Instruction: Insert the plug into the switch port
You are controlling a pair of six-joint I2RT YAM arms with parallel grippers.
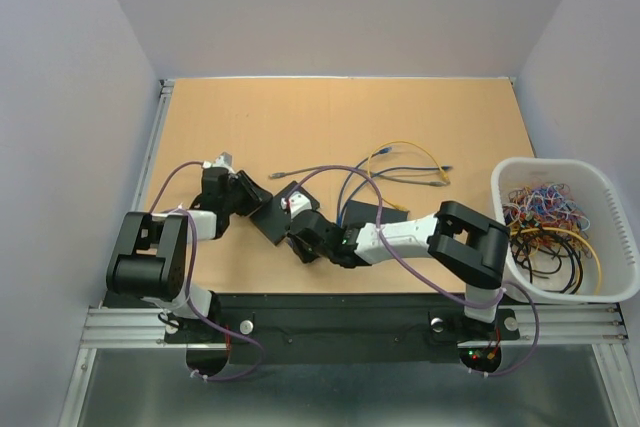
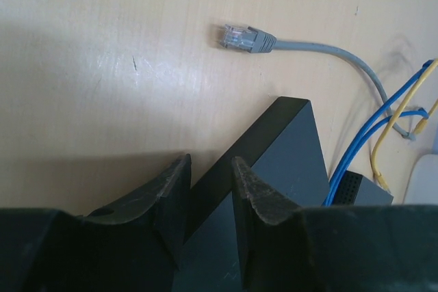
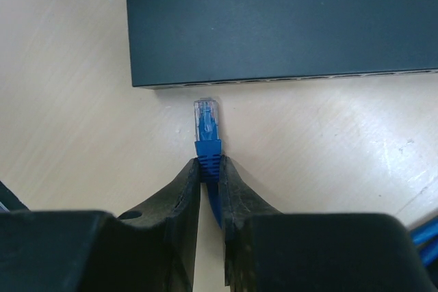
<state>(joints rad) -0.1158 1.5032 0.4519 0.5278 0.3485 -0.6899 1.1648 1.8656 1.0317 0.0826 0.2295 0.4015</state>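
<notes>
The switch [image 3: 274, 25] is a flat dark box; its port face runs along the edge nearest my right gripper [image 3: 210, 163]. That gripper is shut on the blue boot of the plug [image 3: 207, 120], whose clear tip points at the port face and stops a short gap before it. In the left wrist view my left gripper [image 2: 209, 162] straddles one side edge of the switch [image 2: 280, 162], its fingers part open around it. From above, both grippers meet at the switch [image 1: 270, 219], the left gripper [image 1: 252, 199] on its left and the right gripper [image 1: 300, 222] on its right.
A loose grey plug [image 2: 243, 37] with its grey cable lies on the table beyond the switch. Blue cables [image 2: 363, 141] and a yellow cable [image 2: 383, 162] trail to the right. A second dark box [image 1: 365, 215] sits nearby. A white basket [image 1: 560, 165] of cables stands far right.
</notes>
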